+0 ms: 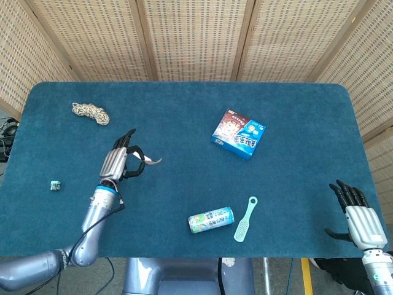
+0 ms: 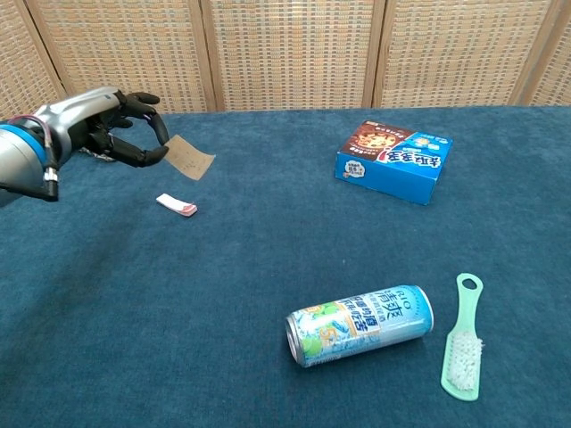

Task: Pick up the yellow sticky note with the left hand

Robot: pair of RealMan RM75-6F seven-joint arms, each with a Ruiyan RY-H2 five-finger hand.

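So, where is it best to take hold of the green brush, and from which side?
Grip the brush at its narrow handle, coming from above. It lies flat, handle pointing away from the robot. The can lies close on its left, so the right side seems freer for the fingers.

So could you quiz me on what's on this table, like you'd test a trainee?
1. True or false: the left robot hand holds a sheet of sticky note clear of the table.
2. Which thing lies right beside the drink can? A) rope bundle B) green brush C) snack box
3. Fill in: the pink-edged pad lies flat on the ____.

Key:
1. True; the sheet is pinched at its edge and hangs in the air.
2. B, the green brush; the snack box sits further back, and the rope bundle lies at the far left corner.
3. table
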